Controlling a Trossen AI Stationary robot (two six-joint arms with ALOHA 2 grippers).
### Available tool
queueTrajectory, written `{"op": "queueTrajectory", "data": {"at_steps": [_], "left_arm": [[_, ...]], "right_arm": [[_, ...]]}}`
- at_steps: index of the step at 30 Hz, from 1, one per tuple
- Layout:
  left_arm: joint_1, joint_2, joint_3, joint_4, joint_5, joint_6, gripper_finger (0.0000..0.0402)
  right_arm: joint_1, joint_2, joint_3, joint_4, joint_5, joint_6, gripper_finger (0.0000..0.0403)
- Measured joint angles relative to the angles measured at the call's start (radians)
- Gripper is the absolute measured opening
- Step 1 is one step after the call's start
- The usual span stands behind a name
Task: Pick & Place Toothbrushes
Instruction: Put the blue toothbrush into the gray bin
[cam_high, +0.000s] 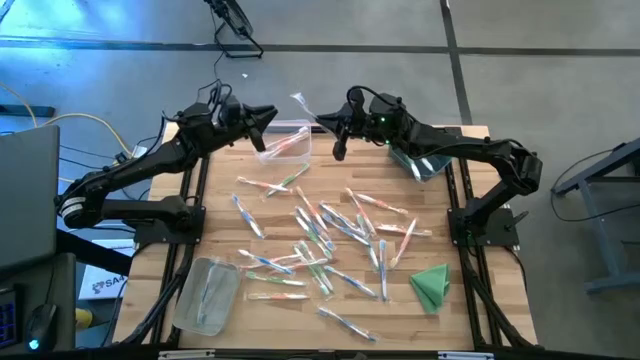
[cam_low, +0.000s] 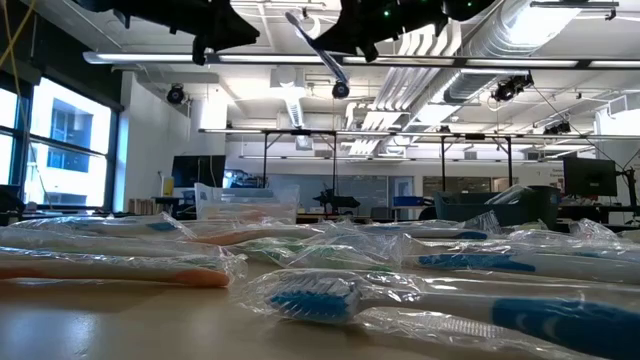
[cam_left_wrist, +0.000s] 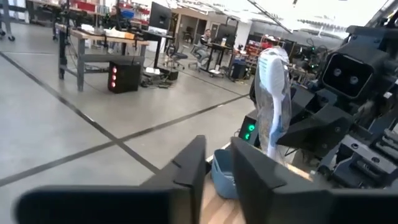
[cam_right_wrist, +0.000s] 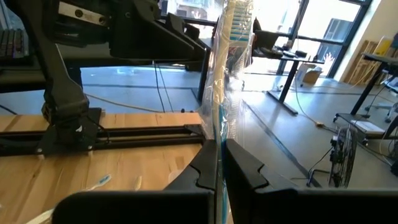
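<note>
1. Nearest the low camera we noted a blue-bristled wrapped toothbrush (cam_low: 310, 297) lying on the table (cam_high: 215, 190), with an orange-handled one (cam_low: 110, 268) beside it.
2. We saw the loose toothbrushes (cam_high: 320, 235) scattered across mid-table, a green cloth (cam_high: 432, 284) at the near right, and a clear bin (cam_high: 208, 294) at the near left.
3. Farther back, the right gripper (cam_high: 338, 133) hung above the far edge, fingers (cam_right_wrist: 205, 165) pinched shut on a wrapped toothbrush (cam_right_wrist: 231, 68) standing upright.
4. The left gripper (cam_high: 262, 118) faced it, fingers (cam_left_wrist: 186, 171) parted narrowly and holding nothing.
5. Between them we saw a clear tray (cam_high: 292, 142) with toothbrushes in it; a blue bin (cam_high: 425, 162) lay under the right arm.
</note>
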Motion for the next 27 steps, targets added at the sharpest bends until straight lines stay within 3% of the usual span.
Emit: {"op": "queueTrajectory", "data": {"at_steps": [4, 8, 27], "left_arm": [[0.000, 0.000, 0.000, 0.007, 0.001, -0.005, 0.0137], [0.000, 0.000, 0.000, 0.008, 0.008, -0.003, 0.0164], [0.000, 0.000, 0.000, 0.008, 0.011, -0.088, 0.0168]], "right_arm": [[0.000, 0.000, 0.000, 0.015, 0.001, -0.001, 0.0004], [0.000, 0.000, 0.000, 0.018, 0.002, -0.001, 0.0004], [0.000, 0.000, 0.000, 0.029, 0.003, -0.002, 0.0004]]}}
